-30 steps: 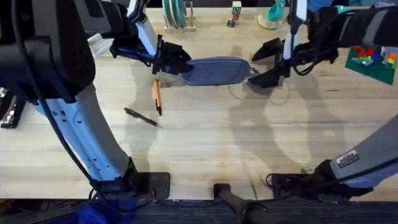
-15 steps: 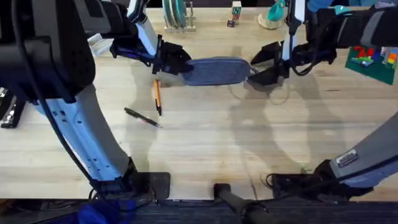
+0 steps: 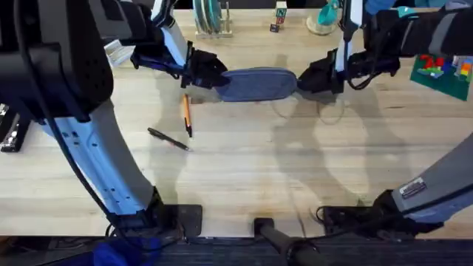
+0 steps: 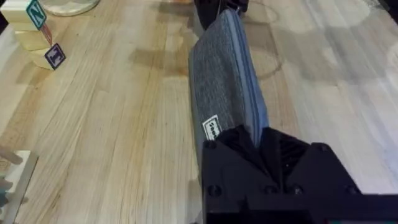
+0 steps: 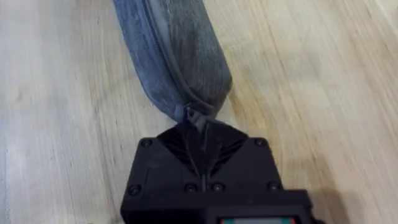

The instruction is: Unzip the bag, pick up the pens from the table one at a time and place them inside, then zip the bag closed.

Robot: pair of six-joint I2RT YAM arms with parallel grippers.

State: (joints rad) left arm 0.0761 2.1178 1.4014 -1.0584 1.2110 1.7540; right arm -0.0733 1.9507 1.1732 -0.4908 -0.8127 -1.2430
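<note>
The blue-grey bag (image 3: 255, 83) lies lengthwise at the far middle of the table (image 3: 295, 170), its zipper closed. My left gripper (image 3: 211, 76) is shut on the bag's left end; the left wrist view shows the bag (image 4: 227, 87) running away from that gripper (image 4: 252, 142). My right gripper (image 3: 307, 80) is shut at the bag's right end. In the right wrist view it (image 5: 198, 124) pinches the small pull tab at the tip of the bag (image 5: 174, 50). The orange pen (image 3: 187, 114) and the thin black pen (image 3: 168, 139) lie on the wood in front of the left gripper.
A black stapler (image 3: 11, 129) sits at the left edge. Along the far edge stand a rack of plates (image 3: 211, 18), letter blocks (image 3: 279, 15) and a teal item (image 3: 325, 15). A green brick plate (image 3: 443, 70) lies far right. Letter blocks (image 4: 37, 31) stand beyond the bag.
The right gripper, open beside the bag's right end a second ago, has shut on that end. The left gripper, bag and pens have not moved.
</note>
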